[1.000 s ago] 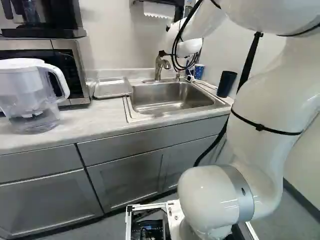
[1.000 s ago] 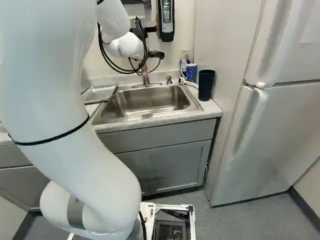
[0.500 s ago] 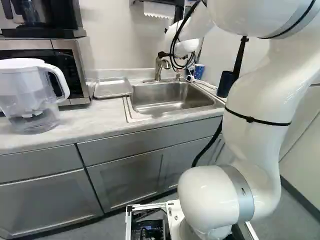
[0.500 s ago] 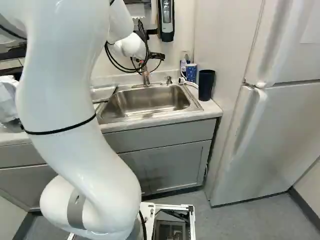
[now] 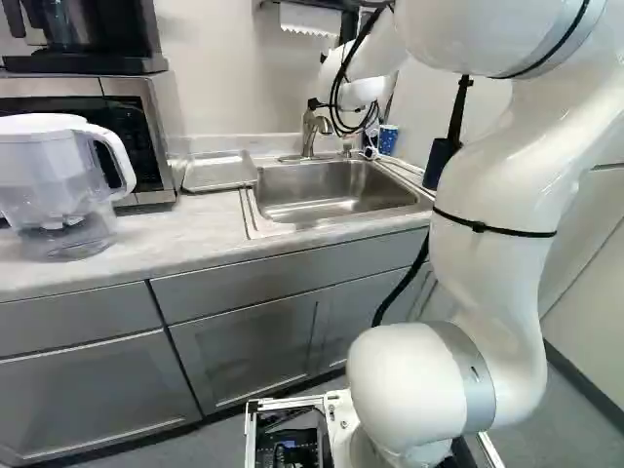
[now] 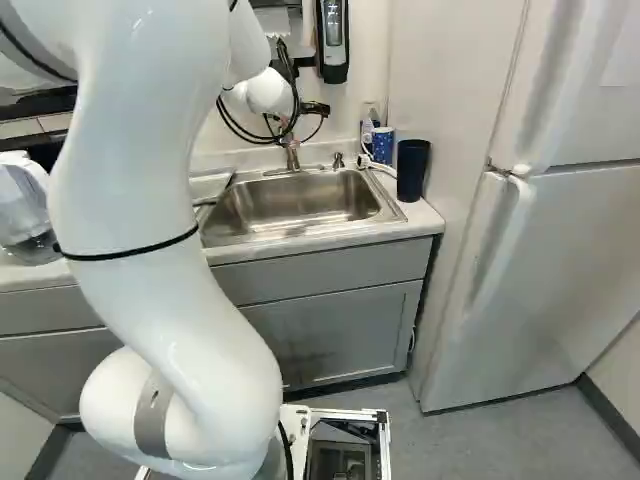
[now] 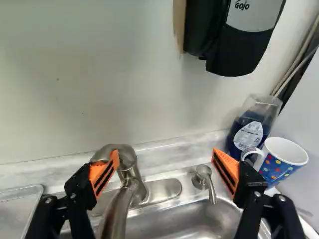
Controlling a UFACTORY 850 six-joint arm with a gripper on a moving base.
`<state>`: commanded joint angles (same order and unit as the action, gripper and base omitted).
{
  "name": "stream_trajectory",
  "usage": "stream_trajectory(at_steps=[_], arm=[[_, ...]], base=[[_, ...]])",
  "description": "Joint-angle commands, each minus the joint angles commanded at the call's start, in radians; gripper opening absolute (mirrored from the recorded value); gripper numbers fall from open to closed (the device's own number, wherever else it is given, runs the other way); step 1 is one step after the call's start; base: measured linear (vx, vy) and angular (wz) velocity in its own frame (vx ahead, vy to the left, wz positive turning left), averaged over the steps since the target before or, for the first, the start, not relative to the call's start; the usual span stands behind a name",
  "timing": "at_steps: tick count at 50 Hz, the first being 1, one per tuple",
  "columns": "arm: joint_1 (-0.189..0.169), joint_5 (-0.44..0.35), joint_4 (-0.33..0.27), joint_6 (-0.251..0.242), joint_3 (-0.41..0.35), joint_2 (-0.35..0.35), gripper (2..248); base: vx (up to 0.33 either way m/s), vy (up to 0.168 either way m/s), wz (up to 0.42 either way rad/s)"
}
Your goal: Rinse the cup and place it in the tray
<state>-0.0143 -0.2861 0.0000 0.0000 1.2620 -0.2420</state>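
Dotted cup (image 7: 274,167) stands at two o'clock; gripper (image 6: 312,108) is spread wide by the faucet (image 7: 132,174)

On a clock laid flat over the sink (image 6: 300,205), twelve toward the wall, the white-rimmed blue cup stands upright at two o'clock, on the counter (image 5: 146,239) behind the basin's corner. Its handle points toward a clear soap bottle (image 7: 249,134) of blue liquid just beside it. Nearer three, a tall dark tumbler (image 6: 412,170) stands on the counter's end.

The faucet is at twelve, with a small pump (image 7: 203,177) at one. In the wrist view the gripper (image 7: 166,158) stands far open, its orange pads (image 7: 224,169) facing each other well apart, with nothing pinched. One finger overlaps the faucet's head; I cannot tell whether they touch. The pump shows just beside the other finger, and the cup lies beyond that same finger, outside the opening.

At ten o'clock from the sink, the shallow metal tray (image 5: 219,171) lies flat on the counter. Farther out, toward nine, stands a clear pitcher (image 5: 58,166) with a white lid, in front of the microwave (image 5: 146,97). A white fridge (image 6: 560,250) fills three o'clock, past the tumbler.
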Motion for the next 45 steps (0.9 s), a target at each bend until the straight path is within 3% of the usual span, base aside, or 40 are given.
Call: stream_trajectory(at_steps=[45], arm=[[0.0,-0.096,0.0,0.0,0.004,-0.003,247]], base=[[0.0,0.0,0.0]])
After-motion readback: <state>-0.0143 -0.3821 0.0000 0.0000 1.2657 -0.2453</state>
